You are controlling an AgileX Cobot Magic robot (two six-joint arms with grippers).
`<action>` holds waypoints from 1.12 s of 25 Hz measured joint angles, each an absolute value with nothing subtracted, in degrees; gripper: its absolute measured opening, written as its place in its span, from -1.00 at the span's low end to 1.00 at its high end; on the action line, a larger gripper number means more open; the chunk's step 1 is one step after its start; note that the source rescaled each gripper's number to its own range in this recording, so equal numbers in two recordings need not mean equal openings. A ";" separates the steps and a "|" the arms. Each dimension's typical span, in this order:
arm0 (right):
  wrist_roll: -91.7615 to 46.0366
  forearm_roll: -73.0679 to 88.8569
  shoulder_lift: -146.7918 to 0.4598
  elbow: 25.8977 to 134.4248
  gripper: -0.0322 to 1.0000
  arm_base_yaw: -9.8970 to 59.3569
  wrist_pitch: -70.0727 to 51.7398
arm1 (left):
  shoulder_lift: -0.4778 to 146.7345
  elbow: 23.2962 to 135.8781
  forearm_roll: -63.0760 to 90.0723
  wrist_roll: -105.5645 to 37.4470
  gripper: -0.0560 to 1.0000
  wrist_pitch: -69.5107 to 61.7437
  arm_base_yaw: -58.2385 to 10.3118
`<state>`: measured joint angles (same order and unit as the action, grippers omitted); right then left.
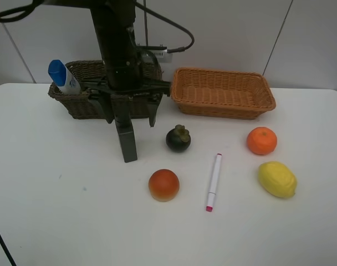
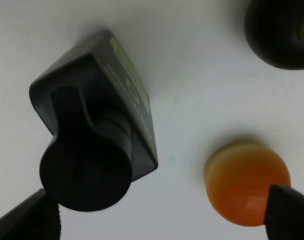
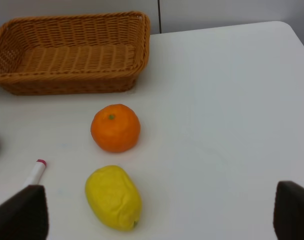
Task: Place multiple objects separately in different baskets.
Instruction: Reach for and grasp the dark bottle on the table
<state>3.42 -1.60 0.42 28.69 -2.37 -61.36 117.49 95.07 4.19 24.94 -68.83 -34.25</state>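
Note:
A dark grey-green box bottle (image 1: 126,142) stands upright on the white table (image 1: 57,210) in front of the dark brown basket (image 1: 74,102). My left gripper (image 1: 129,115) hangs open just above it; in the left wrist view the bottle (image 2: 99,107) and its round cap (image 2: 84,172) sit near one fingertip (image 2: 27,220). A white bottle with a blue cap (image 1: 63,76) leans in the dark basket. Mangosteen (image 1: 178,138), red-orange fruit (image 1: 163,184), marker (image 1: 214,181), orange (image 1: 261,140) and lemon (image 1: 276,179) lie on the table. My right gripper (image 3: 157,215) is open, above the table near the lemon (image 3: 113,196).
The light orange-tan basket (image 1: 222,92) stands empty at the back right, beside the dark one. The left arm's column rises over the dark basket. The red-orange fruit (image 2: 244,182) lies close to the left gripper's other fingertip (image 2: 289,212).

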 joint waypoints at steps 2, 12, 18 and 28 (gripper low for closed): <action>3.42 -1.60 0.42 28.69 1.00 -2.37 -61.36 | 117.67 95.07 3.22 25.33 1.00 -68.83 -34.25; 3.42 -1.60 0.42 28.69 1.00 -2.37 -61.36 | 124.84 95.07 2.43 25.93 1.00 -68.83 -33.81; 3.42 -1.59 0.42 28.69 1.00 -2.37 -61.36 | 126.29 95.07 1.16 25.97 1.00 -68.83 -32.79; 3.42 -1.54 0.42 28.69 1.00 -2.37 -61.36 | 126.77 95.07 0.95 25.06 -0.67 -68.83 -32.67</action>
<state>3.42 -1.54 0.42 28.69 -2.37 -61.36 126.77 95.07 0.95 25.06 -68.83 -32.67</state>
